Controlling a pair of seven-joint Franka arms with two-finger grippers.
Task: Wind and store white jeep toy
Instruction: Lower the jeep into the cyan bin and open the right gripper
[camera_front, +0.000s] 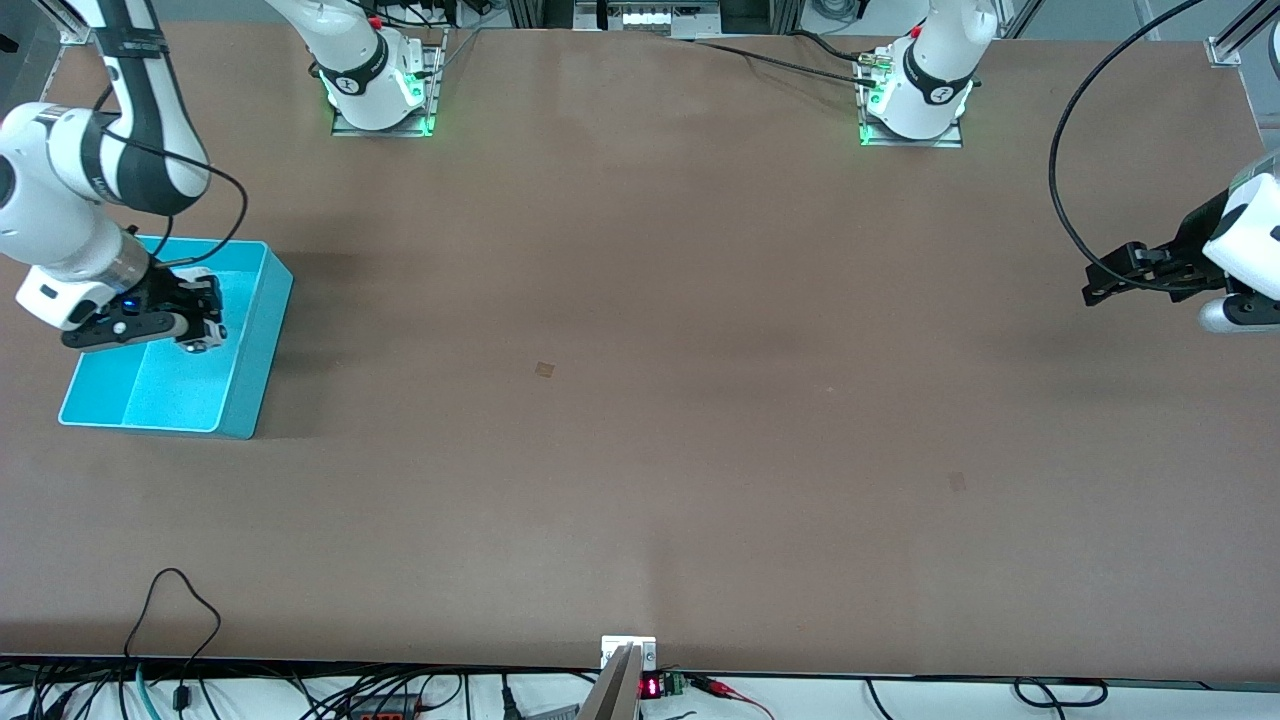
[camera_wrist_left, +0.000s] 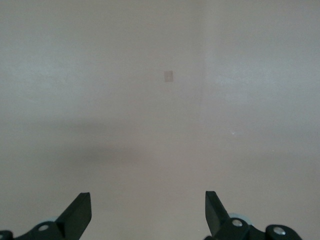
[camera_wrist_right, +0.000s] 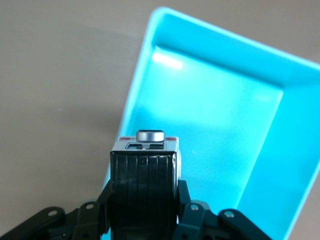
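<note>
My right end effector (camera_front: 203, 335) hangs over the open cyan plastic bin (camera_front: 262, 330), fingers clamped shut on the small boxy white jeep toy with the black ribbed roof panel (camera_wrist_right: 144, 172). In the right wrist view the toy sits between my fingers, roof toward the camera, with a round silver part at its end over the bin's interior. The toy is up in the air, above the bin floor, not touching it.

Handling judgement: hard moulded plastic, very light, rigid; it should not deform under the clamp. The smooth sides look slippery, so the flat body flanks are the right hold, not the wheels or the ribbed roof. I judge a short drop onto the bin floor as low risk; it may roll on landing.

My left end effector (camera_wrist_left: 148, 212) waits over bare brown tabletop (camera_front: 640, 400), well apart from the bin, fingers spread wide and empty.
</note>
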